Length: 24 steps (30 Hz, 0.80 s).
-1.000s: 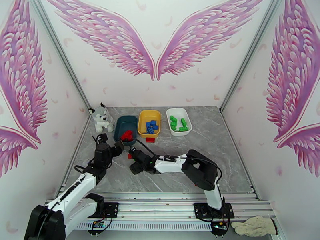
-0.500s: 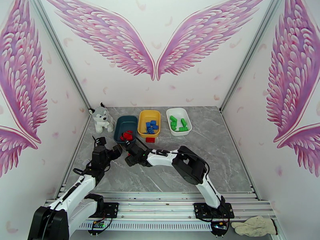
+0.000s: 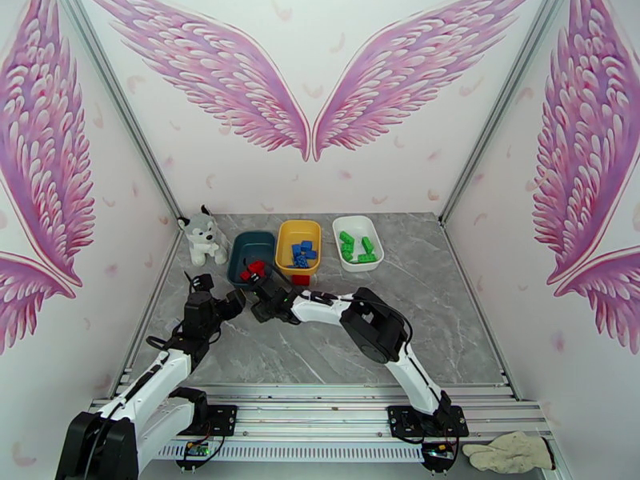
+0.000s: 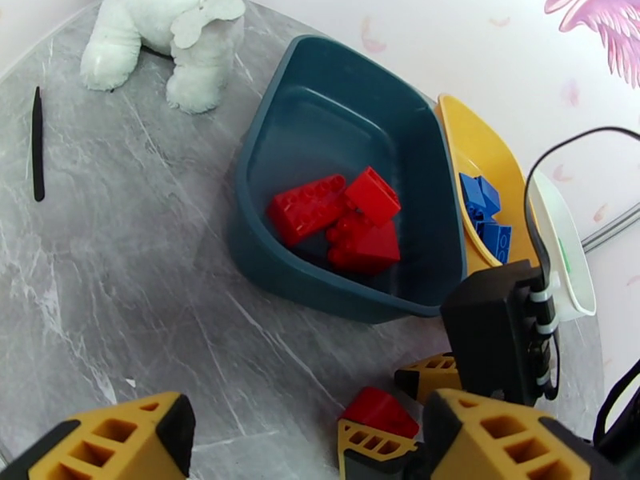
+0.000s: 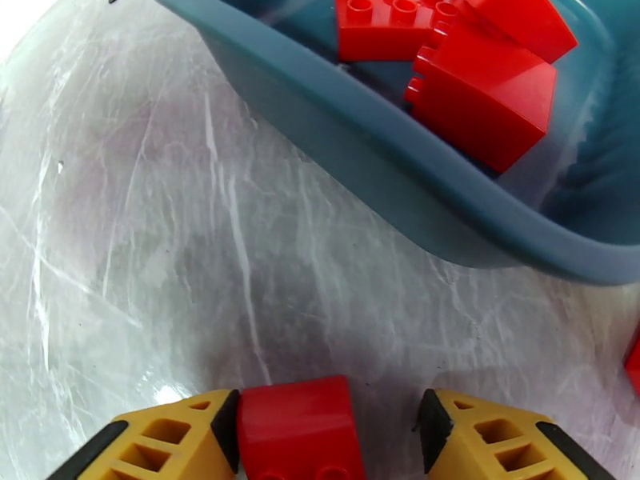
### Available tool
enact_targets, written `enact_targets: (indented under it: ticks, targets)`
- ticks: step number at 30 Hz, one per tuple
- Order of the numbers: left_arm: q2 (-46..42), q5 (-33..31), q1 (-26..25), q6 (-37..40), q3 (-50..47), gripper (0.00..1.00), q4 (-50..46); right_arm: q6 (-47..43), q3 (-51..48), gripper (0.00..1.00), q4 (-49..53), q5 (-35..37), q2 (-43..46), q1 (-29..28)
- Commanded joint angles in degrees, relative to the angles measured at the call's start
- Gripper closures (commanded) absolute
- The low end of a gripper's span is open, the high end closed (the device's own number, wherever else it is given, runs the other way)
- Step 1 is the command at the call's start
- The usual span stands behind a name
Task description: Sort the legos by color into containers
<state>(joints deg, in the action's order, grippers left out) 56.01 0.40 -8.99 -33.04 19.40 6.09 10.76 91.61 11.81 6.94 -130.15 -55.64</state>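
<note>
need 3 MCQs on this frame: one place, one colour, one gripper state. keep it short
1. The plush husky stands:
A. left of the dark teal tray
B. at the table's right edge
C. beside the arm bases

2. The pieces in the white tray are:
A. red
B. blue
C. green

3. The right gripper is:
A. shut and empty
B. jaws apart, a red brick between its fingers
C. clamped on a blue brick

Key:
1. A: the top view shows the husky just left of that tray.
2. C: green bricks lie in it.
3. B: the right wrist view shows table between the brick and one finger.
</note>
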Motion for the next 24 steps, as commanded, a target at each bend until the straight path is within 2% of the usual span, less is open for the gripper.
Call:
enact_targets:
  ticks: [1,9,14,18,24]
  targets:
    - [0.3,0.8,0.2,-0.2,-0.4,0.2,1.0,1.6,-4.6,0.44,1.5,-3.3,1.9,-0.3]
    - [-1.2,2.3,0.2,-1.1,0.2,0.15,0.8,4.0,-11.3,0.65,-1.8,-2.5,9.4,-0.3]
    - [-0.5,4.1,0.3,-1.8,1.6,0.12,1.5,4.9,-13.6,0.71,-3.2,-2.1,14.9,-0.1]
    - [-0.2,5.4,0.8,-2.8,2.3,0.08,2.5,5.3,-11.1,0.75,-2.5,-2.0,16.3,0.6]
    - [-4.6,8.1,4.4,-4.5,1.4,0.07,1.1,6.3,0.0,0.76,1.1,-1.5,12.2,3.7]
